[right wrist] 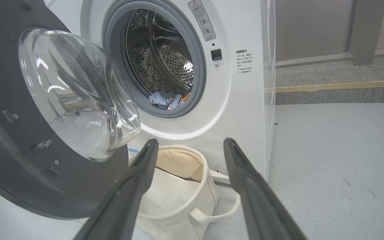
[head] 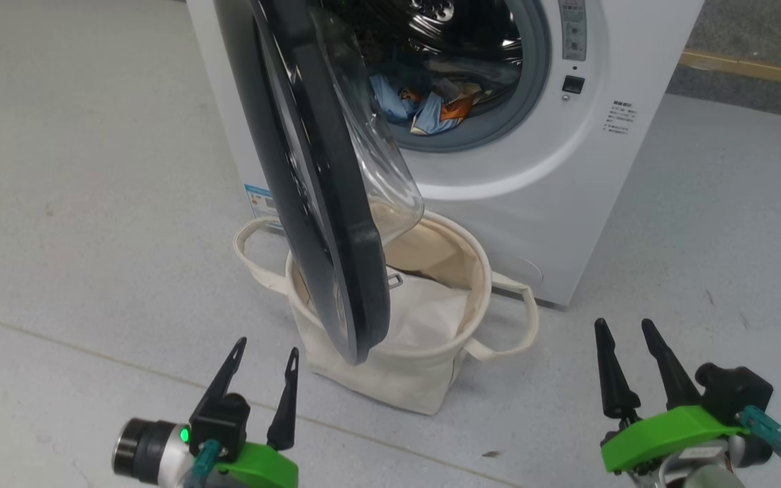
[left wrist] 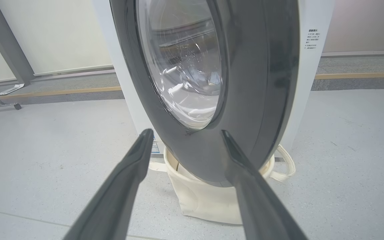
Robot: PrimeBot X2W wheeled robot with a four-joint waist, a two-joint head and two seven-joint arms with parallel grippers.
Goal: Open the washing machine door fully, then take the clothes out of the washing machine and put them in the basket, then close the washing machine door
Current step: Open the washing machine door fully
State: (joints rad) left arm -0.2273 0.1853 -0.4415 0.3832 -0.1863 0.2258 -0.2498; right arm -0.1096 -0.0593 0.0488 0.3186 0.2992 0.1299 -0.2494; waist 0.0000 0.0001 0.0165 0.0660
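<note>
Floor (head: 58, 169), pale grey and speckled, runs under everything; a tan strip (head: 750, 66) edges a darker band behind. The washing machine (head: 567, 190) stands on it, with the washing machine door (head: 336, 224) swung out over the basket (head: 390, 379), which sits just in front. The clothes (head: 424, 105) lie low in the drum. The left gripper (head: 267, 346) and right gripper (head: 623, 322) hover with fingers spread, holding nothing.

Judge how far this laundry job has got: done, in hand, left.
Done: the washing machine door stands open over the basket, perhaps not fully. In hand: nothing; the left gripper and right gripper are open, empty, short of the door. Left: the clothes lie in the washing machine; the basket is empty; the door needs closing.
</note>
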